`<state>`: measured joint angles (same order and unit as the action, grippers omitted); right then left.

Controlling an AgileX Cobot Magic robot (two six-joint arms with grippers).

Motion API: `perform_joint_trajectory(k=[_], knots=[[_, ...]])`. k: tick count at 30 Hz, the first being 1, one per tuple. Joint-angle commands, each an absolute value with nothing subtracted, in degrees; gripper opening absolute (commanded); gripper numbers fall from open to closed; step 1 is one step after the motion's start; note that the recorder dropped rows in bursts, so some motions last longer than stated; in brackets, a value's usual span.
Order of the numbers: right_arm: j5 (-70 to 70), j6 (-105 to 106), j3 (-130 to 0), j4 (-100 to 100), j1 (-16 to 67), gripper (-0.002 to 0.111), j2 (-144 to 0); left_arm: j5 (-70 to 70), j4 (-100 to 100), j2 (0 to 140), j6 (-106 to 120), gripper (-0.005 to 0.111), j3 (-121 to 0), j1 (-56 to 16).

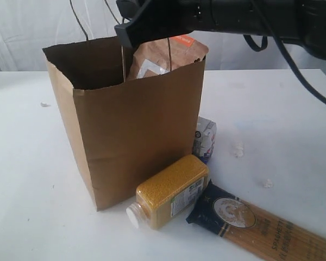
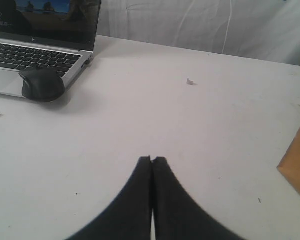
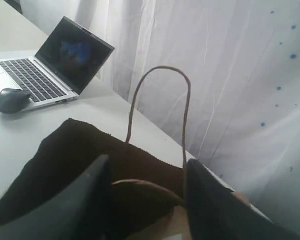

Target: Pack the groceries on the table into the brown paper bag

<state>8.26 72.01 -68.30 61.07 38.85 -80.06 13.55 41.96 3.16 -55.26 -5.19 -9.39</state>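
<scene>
- Your right gripper (image 3: pixel 147 161) hung over the mouth of the brown paper bag (image 1: pixel 136 141), with its two fingers standing partly open. A brown curved edge showed between them, but I could not tell what it was or whether it touched them.
- The bag stood upright on the table (image 1: pixel 282 109) with its top open. One twisted loop handle (image 3: pixel 160 95) rose straight up from the rim.
- Inside the bag was the brown pouch with orange label (image 1: pixel 165 57). It was tilted, and its upper part stuck out above the rim (the rest of the inside was too dark to see what else it held).
- Your left gripper (image 2: pixel 152 161) was closed, its fingertips pressed together, well above a bare part of the table. A corner of the bag showed at the edge of that wrist view.
- The yellow-grain bottle (image 1: pixel 171 193) lay on its side against the front corner of the bag.
- The long spaghetti pack (image 1: pixel 261 225) lay flat, its dark end just beside the bottle.
- The small white-blue carton (image 1: pixel 205 138) stood just beside the bag's side wall, behind the bottle.
- A laptop (image 2: pixel 40 40) with a black mouse (image 2: pixel 42 84) just beside it was on the table, well apart from the bag.
</scene>
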Motion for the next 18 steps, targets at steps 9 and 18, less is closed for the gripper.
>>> perform_joint_trajectory(k=[9, 18], knots=[[7.2, 71.7, -68.6, 59.8, 38.7, 0.036, -70.0, 13.4, 42.7, 2.7, -55.4, 0.000, -5.1, -9.3], [3.2, 71.7, -66.4, 46.1, 33.3, 0.006, -66.4, 13.4, 42.7, 2.7, -55.4, 0.000, -5.1, -9.3]])
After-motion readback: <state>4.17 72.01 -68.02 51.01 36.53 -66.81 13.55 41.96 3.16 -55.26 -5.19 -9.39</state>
